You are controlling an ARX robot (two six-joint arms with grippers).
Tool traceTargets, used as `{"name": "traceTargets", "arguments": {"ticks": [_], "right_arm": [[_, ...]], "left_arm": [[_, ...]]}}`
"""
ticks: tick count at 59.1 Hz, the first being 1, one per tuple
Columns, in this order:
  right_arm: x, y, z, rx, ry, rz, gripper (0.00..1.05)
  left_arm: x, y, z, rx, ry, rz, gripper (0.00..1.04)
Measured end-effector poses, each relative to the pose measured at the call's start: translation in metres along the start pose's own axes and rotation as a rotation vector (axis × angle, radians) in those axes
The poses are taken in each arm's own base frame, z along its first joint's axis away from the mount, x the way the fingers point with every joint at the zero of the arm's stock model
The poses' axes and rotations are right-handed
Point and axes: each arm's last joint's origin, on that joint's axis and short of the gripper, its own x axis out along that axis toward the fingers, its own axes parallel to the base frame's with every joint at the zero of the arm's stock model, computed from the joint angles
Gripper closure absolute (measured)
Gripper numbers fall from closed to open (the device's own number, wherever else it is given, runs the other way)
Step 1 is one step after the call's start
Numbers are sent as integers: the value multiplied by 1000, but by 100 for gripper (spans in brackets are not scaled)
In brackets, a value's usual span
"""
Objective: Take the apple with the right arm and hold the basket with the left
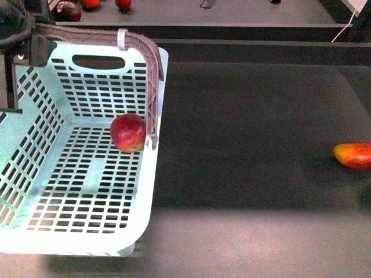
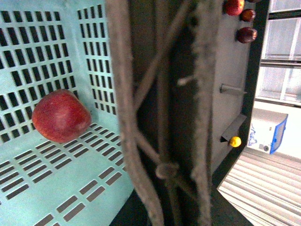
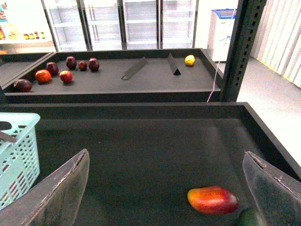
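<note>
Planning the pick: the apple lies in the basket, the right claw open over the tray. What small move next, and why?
Probably swing the right claw toward the basket, on the robot's left. The claw is open and empty over the dark tray near the elongated fruit, while the apple rests on the basket floor near its side wall.

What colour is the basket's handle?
The handle is grey-brown with a white band; front view best.
</note>
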Motion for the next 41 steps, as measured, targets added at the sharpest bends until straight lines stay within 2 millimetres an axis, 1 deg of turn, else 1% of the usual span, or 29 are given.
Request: {"name": "traceTargets", "arguments": {"ticks": [9,15,30,38,41], "right_arm": [[0,0,0,0,0,0,9],[0,0,0,0,0,0,9],[0,0,0,0,0,0,9],[0,0,0,0,0,0,9],[0,0,0,0,0,0,9]], "left_arm": [[8,12,11,3,-22,31,98],[10,18,16,2,-24,43,98],[9,22,17,12,-15,58,98],[6,27,16,27,-9,94,77],[3,27,15,33,-11,111,68]]}}
